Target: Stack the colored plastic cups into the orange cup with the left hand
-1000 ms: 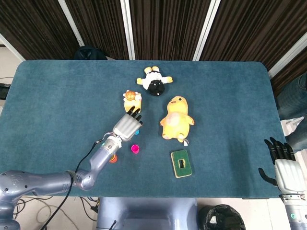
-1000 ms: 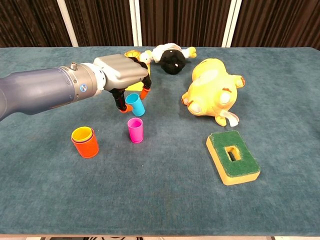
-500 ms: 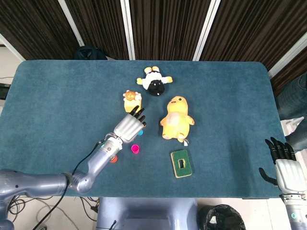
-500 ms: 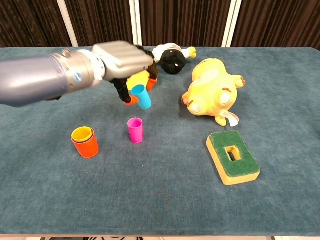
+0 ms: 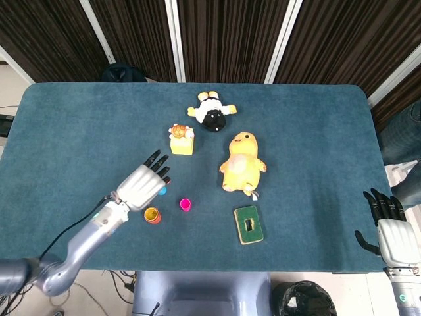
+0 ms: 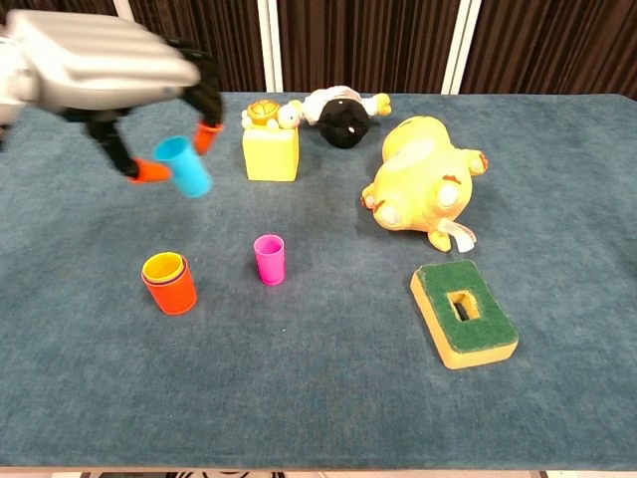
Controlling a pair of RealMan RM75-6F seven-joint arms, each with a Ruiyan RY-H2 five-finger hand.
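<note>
My left hand [image 6: 105, 75] [image 5: 141, 184] hangs above the table's left part and holds a blue cup [image 6: 184, 165] [image 5: 162, 191], tilted, in its fingers. Below and a little right of it stands the orange cup [image 6: 170, 285] [image 5: 152, 215] with a yellow cup nested inside. A pink cup [image 6: 269, 259] [image 5: 185, 205] stands upright on the cloth to the right of the orange one. My right hand [image 5: 391, 227] stays at the far right edge of the head view, fingers apart and holding nothing.
A yellow block with a small turtle toy [image 6: 270, 147] sits behind the cups. A black-and-white plush [image 6: 341, 113], a yellow duck plush [image 6: 423, 184] and a green-and-yellow sponge [image 6: 463, 313] lie to the right.
My left hand has lifted the blue cup off the table and carried it left and up, away from the yellow block toward the space over the orange cup. The right hand has not moved.
</note>
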